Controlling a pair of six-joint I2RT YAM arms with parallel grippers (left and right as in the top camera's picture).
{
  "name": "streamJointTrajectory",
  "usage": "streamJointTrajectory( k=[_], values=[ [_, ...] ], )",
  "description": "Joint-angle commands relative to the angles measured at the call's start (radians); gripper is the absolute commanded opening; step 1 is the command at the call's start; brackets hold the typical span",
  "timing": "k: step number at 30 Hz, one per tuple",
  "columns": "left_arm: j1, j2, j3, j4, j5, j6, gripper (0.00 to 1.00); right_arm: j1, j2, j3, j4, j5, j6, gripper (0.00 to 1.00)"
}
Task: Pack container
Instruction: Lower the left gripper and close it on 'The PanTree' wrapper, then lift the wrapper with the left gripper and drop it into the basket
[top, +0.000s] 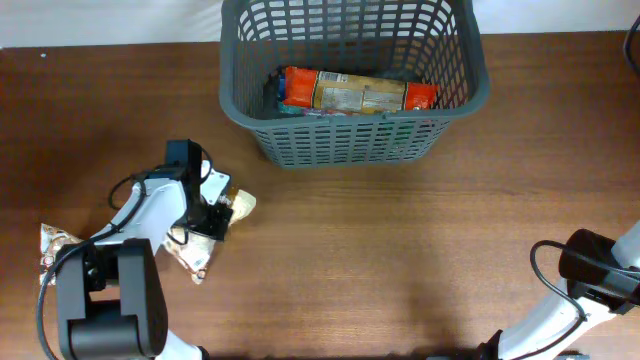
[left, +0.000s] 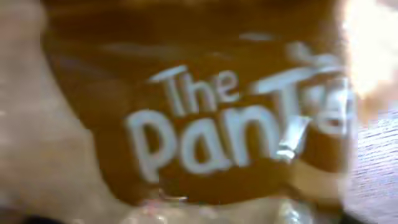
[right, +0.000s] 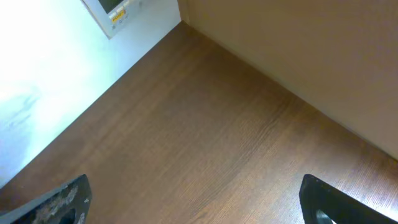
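The container, a dark grey lattice basket (top: 352, 140), stands at the back centre and holds an orange and yellow packet (top: 358, 93). My left gripper (top: 214, 213) is down on a tan and brown snack packet (top: 196, 255) on the table, well to the front left of the basket. In the left wrist view that packet (left: 205, 124), lettered "The Pan...", fills the frame and hides the fingers; the grip is still closing across it. My right gripper (right: 193, 193) is open and empty over bare wood; its arm (top: 590, 275) is at the front right.
Another tan packet (top: 55, 243) lies at the far left beside the left arm's base (top: 110, 300). A white wall with a small panel (right: 112, 15) and a beige wall show in the right wrist view.
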Motion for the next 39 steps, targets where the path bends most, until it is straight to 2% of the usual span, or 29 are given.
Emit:
streamJointTrajectory(
  k=[1, 5, 6, 10, 14, 21, 30, 34, 39],
  values=[
    [-0.002, 0.007, -0.012, 0.006, 0.023, -0.007, 0.47, -0.001, -0.004, -0.003, 0.001, 0.002, 0.015, 0.99],
    [-0.002, 0.007, -0.012, 0.007, 0.022, -0.013, 0.44, -0.001, -0.004, -0.003, 0.001, 0.002, 0.015, 0.99],
    [-0.002, 0.007, -0.012, 0.01, 0.023, -0.014, 0.4, -0.001, -0.004, -0.003, 0.001, 0.002, 0.015, 0.99],
    [-0.002, 0.007, 0.0, 0.028, 0.022, -0.071, 0.11, -0.001, -0.004, -0.003, 0.001, 0.002, 0.015, 0.99],
    [-0.002, 0.007, 0.048, 0.039, 0.022, -0.16, 0.02, -0.001, -0.004, -0.003, 0.001, 0.002, 0.015, 0.99],
    [-0.002, 0.005, 0.254, -0.007, 0.022, -0.225, 0.02, -0.001, -0.004, -0.003, 0.001, 0.002, 0.015, 0.99],
    [-0.002, -0.021, 0.778, -0.206, -0.06, -0.224, 0.02, -0.001, -0.004, -0.003, 0.001, 0.002, 0.015, 0.99],
    [-0.002, -0.048, 0.949, -0.221, -0.131, -0.224, 0.02, -0.001, -0.004, -0.003, 0.001, 0.002, 0.015, 0.99],
    [-0.011, -0.085, 1.098, -0.214, -0.13, -0.255, 0.02, -0.001, -0.004, -0.003, 0.001, 0.002, 0.015, 0.99]
  ],
)
